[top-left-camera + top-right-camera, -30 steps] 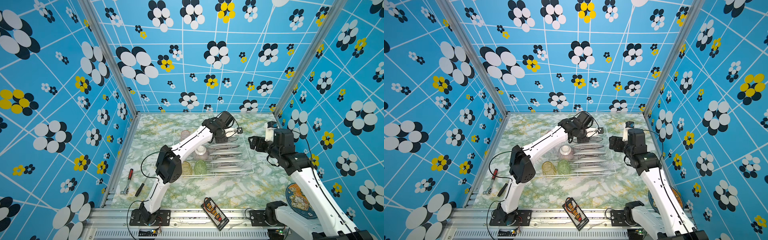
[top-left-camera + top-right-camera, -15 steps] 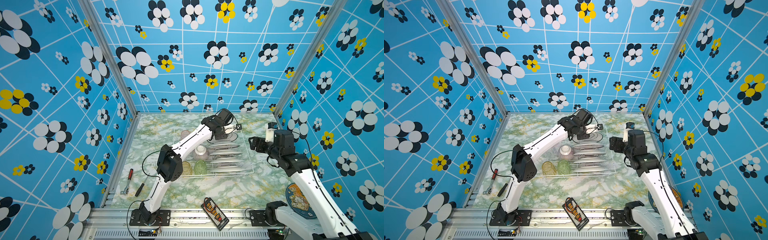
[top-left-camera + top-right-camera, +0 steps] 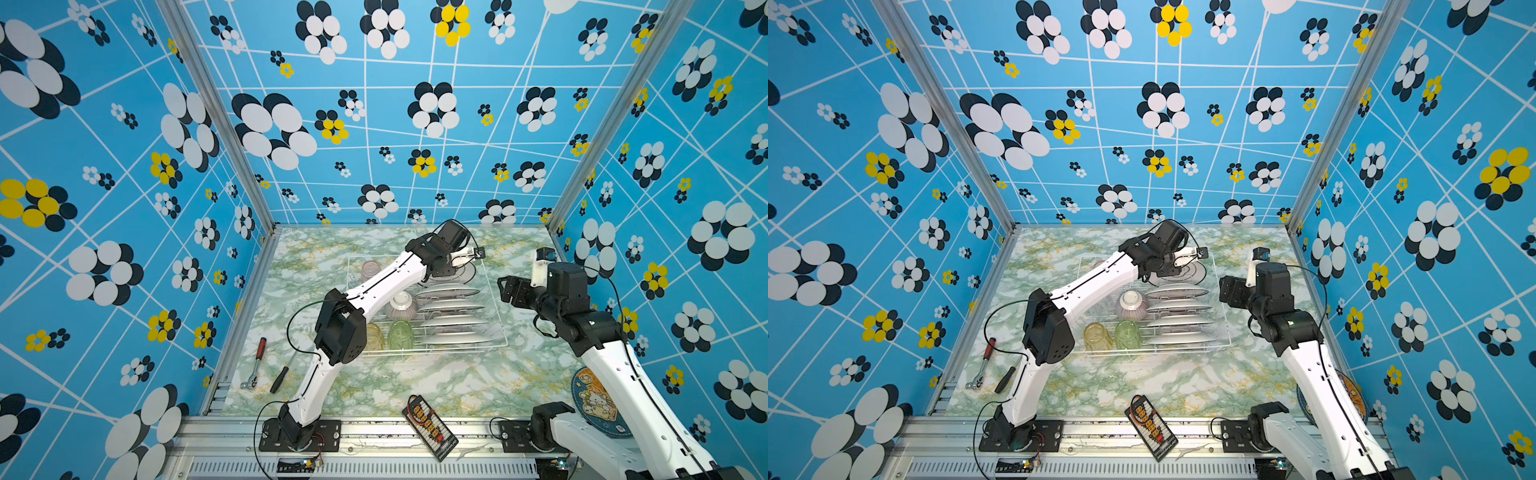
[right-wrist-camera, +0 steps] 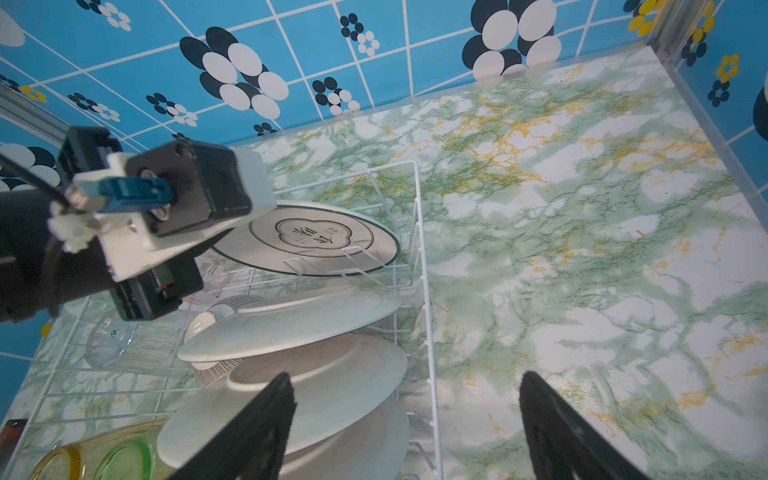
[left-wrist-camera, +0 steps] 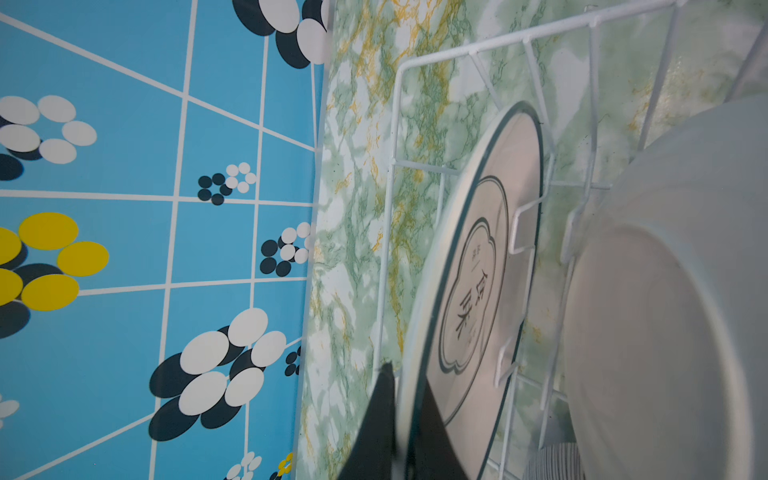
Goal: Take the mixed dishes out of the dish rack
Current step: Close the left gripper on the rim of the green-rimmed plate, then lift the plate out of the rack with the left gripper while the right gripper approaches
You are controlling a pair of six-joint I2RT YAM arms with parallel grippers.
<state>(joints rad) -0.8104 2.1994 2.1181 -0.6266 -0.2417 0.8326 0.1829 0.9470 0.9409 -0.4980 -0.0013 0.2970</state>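
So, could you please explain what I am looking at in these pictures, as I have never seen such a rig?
It is a two-armed robot fixed to a marble-patterned table inside a blue flowered booth. Two pictures look down from overhead, side by side. The other two come from cameras on the arms' wrists.

On the table stands a white wire dish rack. It holds plates, a striped bowl, a yellow tumbler and a green tumbler. Near the front lie a ratchet, a screwdriver, a black board and a blue mat.

The left gripper is shut on the rim of the rearmost plate, which sits in the rack. The right gripper hangs open by the rack's side, holding nothing.
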